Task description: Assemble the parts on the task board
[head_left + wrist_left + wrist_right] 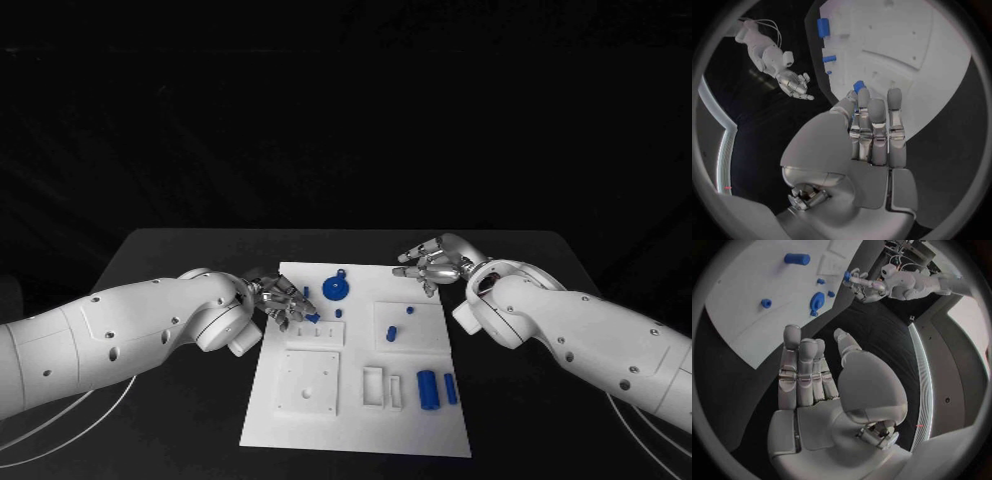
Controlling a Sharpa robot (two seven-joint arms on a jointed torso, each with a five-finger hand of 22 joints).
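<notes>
The white task board (361,430) lies in the middle of the black table. My left hand (284,303) hovers over the board's far left part and pinches a small blue part (859,86) at its fingertips. This small blue part (847,276) also shows in the right wrist view. My right hand (433,265) hangs open with fingers apart over the table beside the board's far right corner, holding nothing. On the board lie a round blue disc (336,291), a small blue peg (410,311), another peg (391,331), a thick blue cylinder (428,388) and a thinner one (450,388).
White raised blocks with holes and slots (310,382) sit on the near half of the board. Bare black table (173,250) runs round the board on all sides. A thin white cable (58,420) trails under my left arm.
</notes>
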